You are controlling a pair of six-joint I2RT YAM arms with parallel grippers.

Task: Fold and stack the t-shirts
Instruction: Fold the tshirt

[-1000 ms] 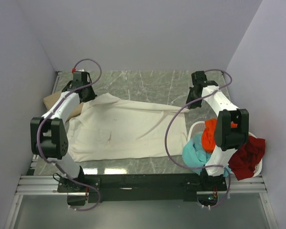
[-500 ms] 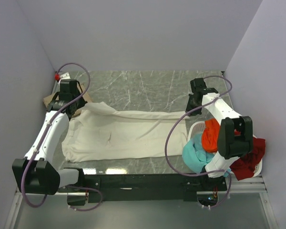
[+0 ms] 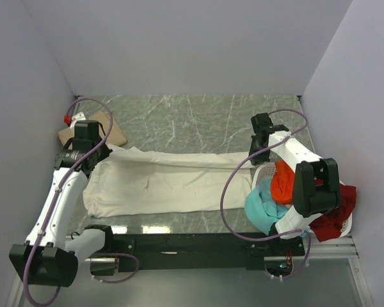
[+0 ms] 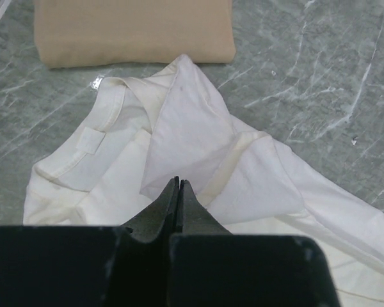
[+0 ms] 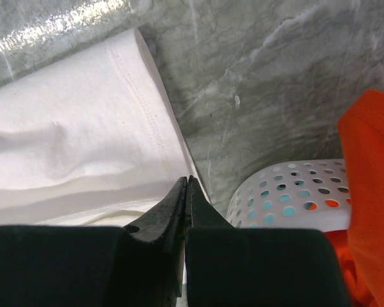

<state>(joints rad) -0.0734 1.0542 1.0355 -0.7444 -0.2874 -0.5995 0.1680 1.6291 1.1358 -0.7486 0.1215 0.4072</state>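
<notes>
Left tool (image 4: 178,183) and right tool (image 5: 186,181) both pinch cream-white t-shirt (image 3: 166,182) — neck label (image 4: 89,139) unreadable.

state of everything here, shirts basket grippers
large cream-white cloth t-shirt: spread flat, far edge folded over
tan cloth t-shirt: folded, lying flat
white perforated plastic basket: upright, holding shirts
orange t-shirt: crumpled in basket
teal t-shirt: crumpled in basket
dark red t-shirt: crumpled, draped over basket rim
left gripper: shut on cream-white shirt
right gripper: shut on its hem
</notes>
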